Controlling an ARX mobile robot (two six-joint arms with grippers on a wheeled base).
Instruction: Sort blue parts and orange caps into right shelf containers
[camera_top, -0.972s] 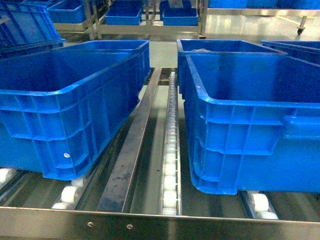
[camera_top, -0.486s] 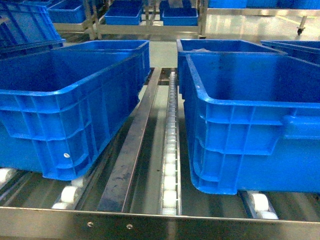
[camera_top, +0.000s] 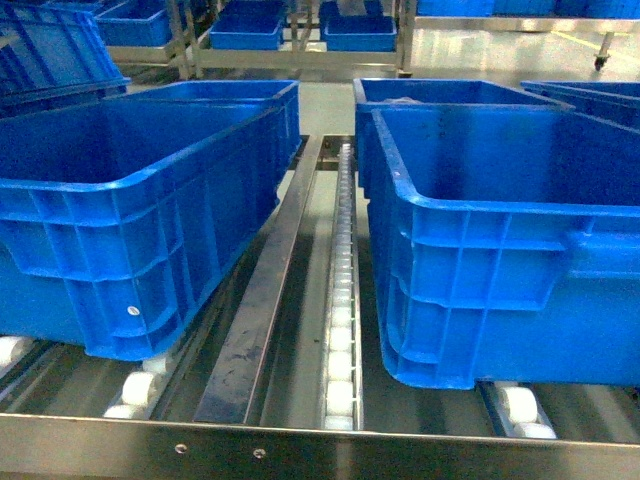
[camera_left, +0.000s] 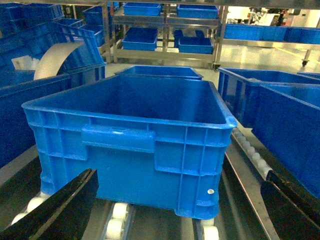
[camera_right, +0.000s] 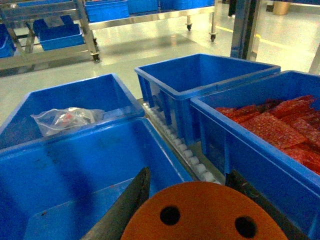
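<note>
In the right wrist view an orange cap (camera_right: 202, 212) with round holes in its flat top fills the bottom edge. My right gripper (camera_right: 187, 175) is shut on it, a dark finger on each side. The cap hangs over an empty blue container (camera_right: 75, 170). In the left wrist view my left gripper (camera_left: 181, 175) stands open, fingers wide apart, in front of an empty blue container (camera_left: 135, 145). Neither gripper shows in the head view, which holds two large blue containers (camera_top: 120, 210) (camera_top: 500, 250) on roller tracks. No blue parts are in view.
A container of red bagged pieces (camera_right: 280, 125) lies to the right of the cap. Behind are a container with a clear plastic bag (camera_right: 67, 120) and an empty one (camera_right: 200, 75). A white roller rail (camera_top: 342, 300) and steel bar (camera_top: 262, 300) run between the containers. More shelves stand behind.
</note>
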